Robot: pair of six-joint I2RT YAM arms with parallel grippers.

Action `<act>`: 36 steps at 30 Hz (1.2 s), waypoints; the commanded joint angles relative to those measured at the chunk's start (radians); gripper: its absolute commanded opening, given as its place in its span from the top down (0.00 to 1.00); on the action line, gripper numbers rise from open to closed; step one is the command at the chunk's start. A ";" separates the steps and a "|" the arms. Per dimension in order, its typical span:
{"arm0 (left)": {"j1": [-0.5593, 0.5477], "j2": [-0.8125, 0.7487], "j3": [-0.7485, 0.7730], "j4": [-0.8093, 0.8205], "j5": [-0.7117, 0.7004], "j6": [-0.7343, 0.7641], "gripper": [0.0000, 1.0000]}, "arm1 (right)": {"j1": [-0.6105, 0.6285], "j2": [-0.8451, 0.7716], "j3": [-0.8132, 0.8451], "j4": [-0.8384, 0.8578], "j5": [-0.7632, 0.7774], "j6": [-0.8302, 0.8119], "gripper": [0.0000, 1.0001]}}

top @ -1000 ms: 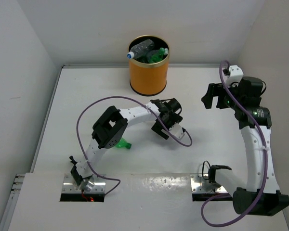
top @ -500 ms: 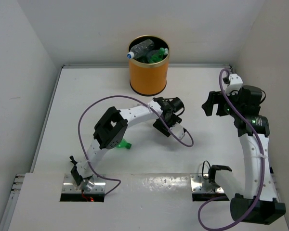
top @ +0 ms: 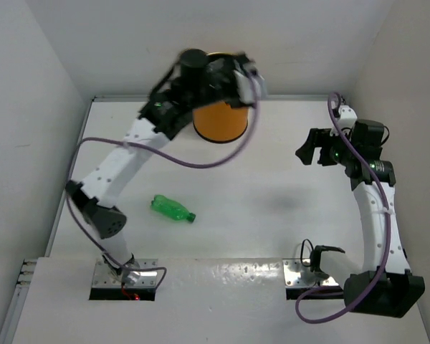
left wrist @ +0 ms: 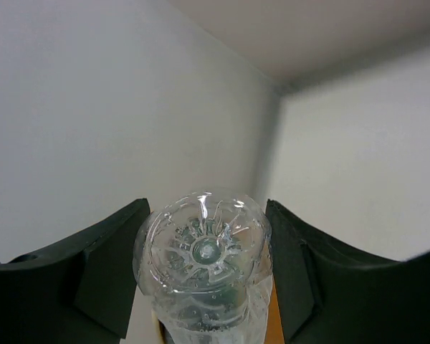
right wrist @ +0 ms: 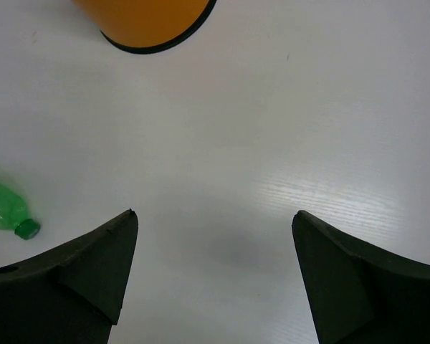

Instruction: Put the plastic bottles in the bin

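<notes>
Over the bin (top: 218, 125) at the back of the table (top: 272, 236), the L arm now stretches up and fwd, blurred mid-swing. A sec ago it was crouched low at table centre. The L gripper (left wrist: 206, 208) has clamped down from wide open onto a clear bottle (left wrist: 204, 251). The wrist cam looks straight at the bottle's ribbed base, a finger pressed to each side, with the walls and part of the bin behind. Judged from that, the pick is done and the carry has approx. reached the drop point, so release looks like the next call. The bin's mouth is hidden under the wrist, so exact alignment can't be told.

With the arm lifted, a green bottle (top: 172, 209) lies fully exposed on its side, front-left of the table and well apart from the bin. It is seemingly the last one left outside.

The R arm is bent upright at the right edge, little moved. The R gripper (right wrist: 213, 222) hangs empty over bare table, jaws wide.
</notes>
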 commanded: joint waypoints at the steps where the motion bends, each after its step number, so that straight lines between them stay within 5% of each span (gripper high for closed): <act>1: 0.158 -0.123 -0.119 0.520 0.154 -0.396 1.00 | -0.006 0.032 0.057 0.067 -0.063 0.041 0.14; 6: 0.297 -0.077 -0.146 0.947 0.117 -0.735 1.00 | -0.006 0.088 0.094 0.068 -0.069 0.040 0.15; 10: 0.390 0.185 0.096 0.956 0.145 -1.032 1.00 | -0.008 0.119 0.118 0.076 -0.058 0.030 0.15; 14: 0.426 0.347 0.323 0.908 0.156 -1.152 1.00 | -0.008 0.138 0.137 0.068 -0.026 0.024 0.15; 23: 0.436 0.305 0.098 0.759 0.145 -1.033 1.00 | -0.008 0.124 0.103 0.067 0.013 0.029 0.15; 36: 0.393 0.286 0.043 0.435 -0.041 -0.763 1.00 | -0.008 0.131 0.109 0.059 0.014 0.024 0.15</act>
